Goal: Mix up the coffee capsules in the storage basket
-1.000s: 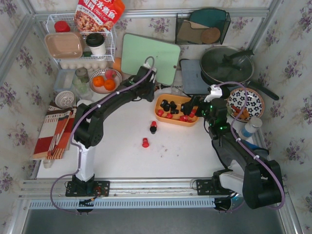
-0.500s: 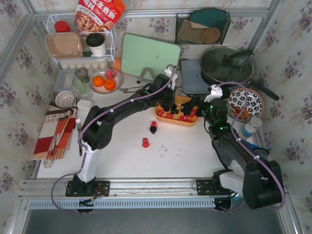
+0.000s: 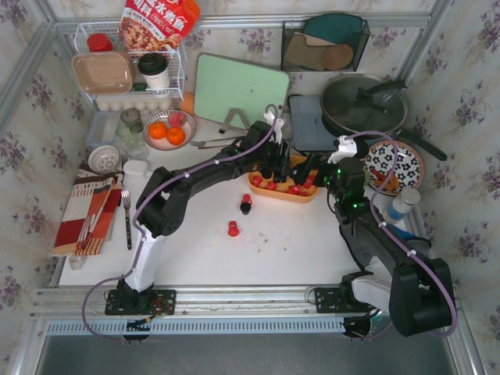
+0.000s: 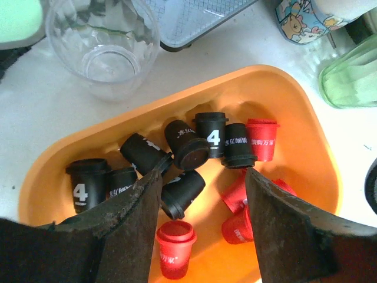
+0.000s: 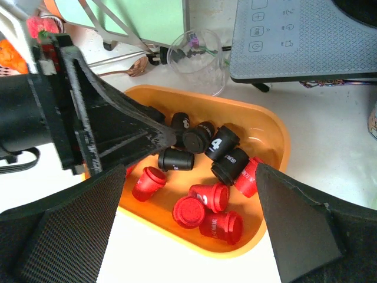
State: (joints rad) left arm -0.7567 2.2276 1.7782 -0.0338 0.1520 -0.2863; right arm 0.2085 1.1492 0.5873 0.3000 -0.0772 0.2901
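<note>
We see our left arm (image 3: 211,162) now reaching into the orange basket (image 4: 306,141) at 1 o'clock on the bench (image 3: 281,242), left jaws newly spread, empty, over capsules (image 4: 211,134) still clumped by colour. The right jaws wait wide open. Two stray capsules (image 3: 233,229) lie outside.

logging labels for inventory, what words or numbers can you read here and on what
"4": white, on several black capsules in the basket.
White Chinese print on a red capsule: too small to read.
White Chinese print on the red bag: too blurred to read.
Button signs on the grey panel: too small to tell.
</note>
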